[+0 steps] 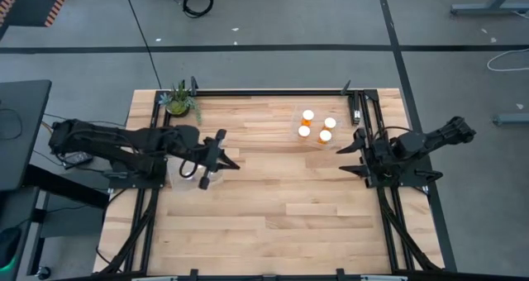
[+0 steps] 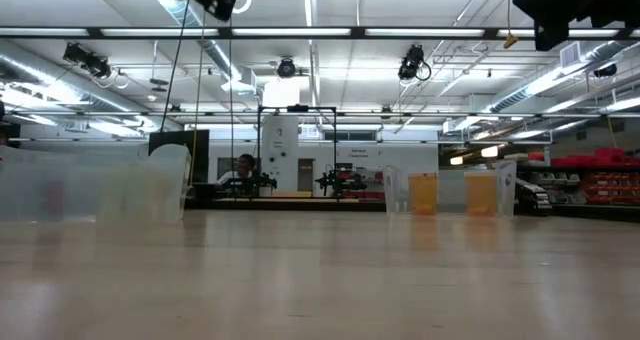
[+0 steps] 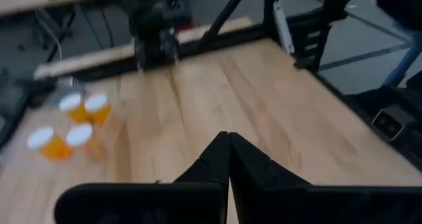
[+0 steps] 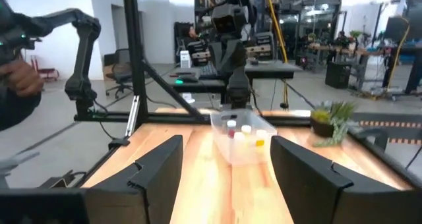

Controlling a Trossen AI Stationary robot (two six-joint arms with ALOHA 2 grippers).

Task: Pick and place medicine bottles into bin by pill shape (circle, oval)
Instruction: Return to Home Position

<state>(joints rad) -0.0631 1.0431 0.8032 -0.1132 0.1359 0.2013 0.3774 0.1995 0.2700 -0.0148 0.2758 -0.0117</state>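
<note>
Left gripper [image 3: 229, 159] is clenched, fingers pressed tip to tip with nothing between them. I read it as raised off the table [image 1: 273, 211], hanging over the left bin [image 1: 185, 175] at the table's left side. That bin is clear-walled. From the right wrist camera I make out a few small bottles [image 4: 245, 130] inside it, white caps and one yellowish body, but I cannot count them. Right gripper [image 4: 227, 165] is released, fingers partly open and empty, raised near the table's right edge and aimed across at the left arm. Right bin [image 1: 299, 114] sits near it, toward the far edge. It holds four orange bottles [image 1: 325, 135] with white caps, upright and close together. Plant [image 1: 179, 101] stands at the far left corner, apart from both bins. At table height I see both bins standing on the wood, the orange bodies showing through the right one's wall, and the arms only as dark shapes along the upper edge. A person [image 3: 403, 3] stands beyond the table's far side, seen only in part.
</note>
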